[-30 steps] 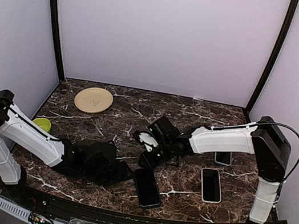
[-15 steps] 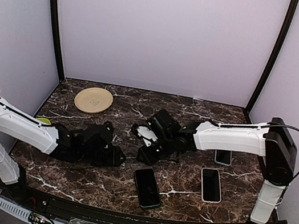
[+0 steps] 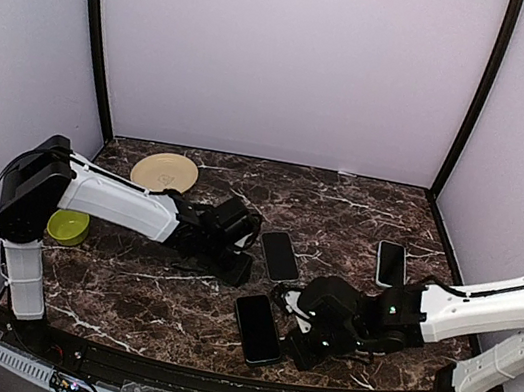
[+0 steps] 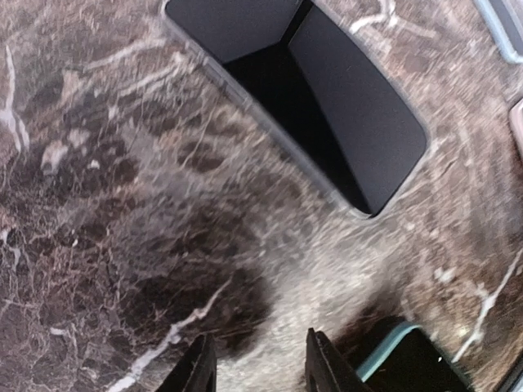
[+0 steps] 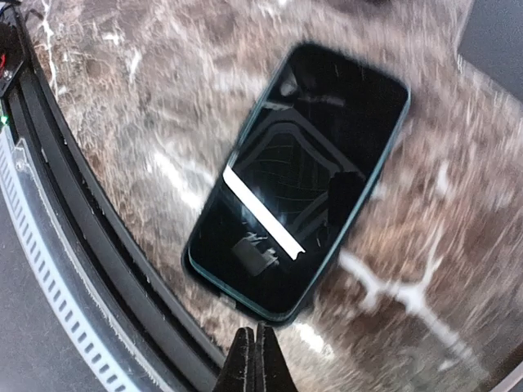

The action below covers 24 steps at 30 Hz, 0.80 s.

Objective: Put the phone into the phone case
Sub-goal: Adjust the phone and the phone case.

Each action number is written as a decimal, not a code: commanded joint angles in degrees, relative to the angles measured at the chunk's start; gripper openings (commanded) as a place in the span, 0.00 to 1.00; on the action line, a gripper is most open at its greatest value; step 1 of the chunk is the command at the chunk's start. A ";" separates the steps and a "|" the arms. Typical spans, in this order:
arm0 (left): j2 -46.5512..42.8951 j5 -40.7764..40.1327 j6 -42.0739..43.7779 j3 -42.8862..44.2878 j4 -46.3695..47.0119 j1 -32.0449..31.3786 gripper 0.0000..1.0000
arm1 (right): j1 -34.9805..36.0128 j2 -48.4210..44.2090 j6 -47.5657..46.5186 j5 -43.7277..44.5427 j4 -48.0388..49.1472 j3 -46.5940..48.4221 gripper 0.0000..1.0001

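Right now your right gripper (image 5: 253,360) has its fingers pressed together, holding nothing, low over the table (image 3: 361,209) at the near end of the teal-edged phone (image 5: 298,181). That phone lies flat, screen up, near the front edge. Your left gripper (image 4: 261,371) hovers with its fingers (image 4: 198,369) slightly parted and nothing between them, beside a grey-rimmed dark rectangle (image 4: 327,98) at mid-table; you cannot tell whether it is a phone or the case. Another phone (image 3: 391,264) lies to the right, well apart. A plate (image 3: 163,175) and a green bowl (image 3: 67,226) sit at the left.
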 commanded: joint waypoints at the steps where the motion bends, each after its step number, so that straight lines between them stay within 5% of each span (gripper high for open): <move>1: 0.77 0.12 4.90 3.07 -7.48 0.09 0.38 | 3.42 -3.39 12.19 2.05 7.23 -5.72 0.00; 7: 4.68 2.59 6.21 5.19 -10.08 -0.02 0.36 | 7.36 2.86 15.06 1.80 8.09 -6.41 0.00; 11: 4.89 2.49 6.73 5.31 -10.20 -0.46 0.26 | 9.83 7.80 15.46 2.57 6.21 -3.54 0.00; 24: 7.51 5.83 9.60 9.03 -14.33 -5.20 0.24 | 10.11 12.51 17.37 8.79 4.99 0.59 0.00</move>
